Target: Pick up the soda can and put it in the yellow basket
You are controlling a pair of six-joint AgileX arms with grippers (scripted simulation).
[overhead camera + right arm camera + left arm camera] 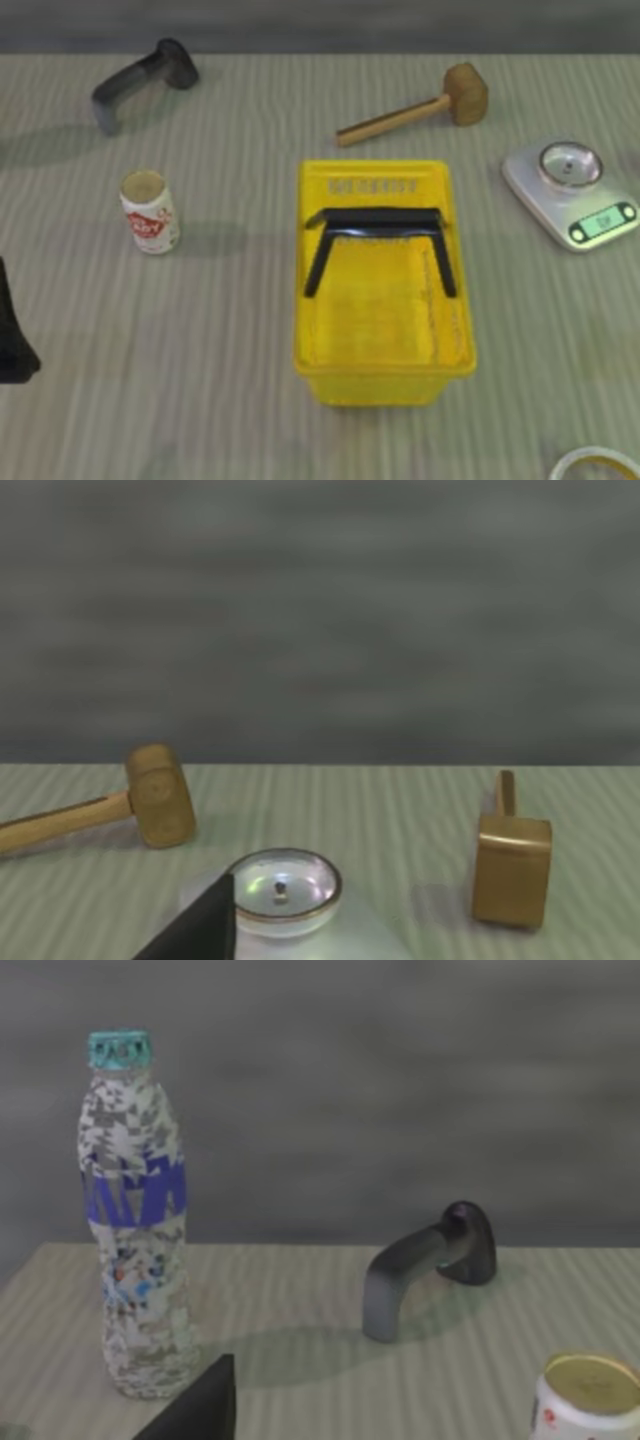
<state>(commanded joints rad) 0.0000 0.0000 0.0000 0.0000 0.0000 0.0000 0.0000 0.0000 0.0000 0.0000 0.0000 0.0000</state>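
The soda can is white with red markings and a tan top, and it stands upright on the left half of the table. It also shows in the left wrist view, at the picture's edge. The yellow basket sits at the table's middle, and its black handle lies across it. The basket is empty. My left gripper is at the table's left edge, nearer the front than the can and well apart from it. Only a dark part of my right gripper shows, in the right wrist view above the scale.
A grey handheld scanner lies at the back left. A wooden mallet lies behind the basket and a kitchen scale is at the right. A white ring lies at the front right. A plastic bottle and a second wooden mallet show only in the wrist views.
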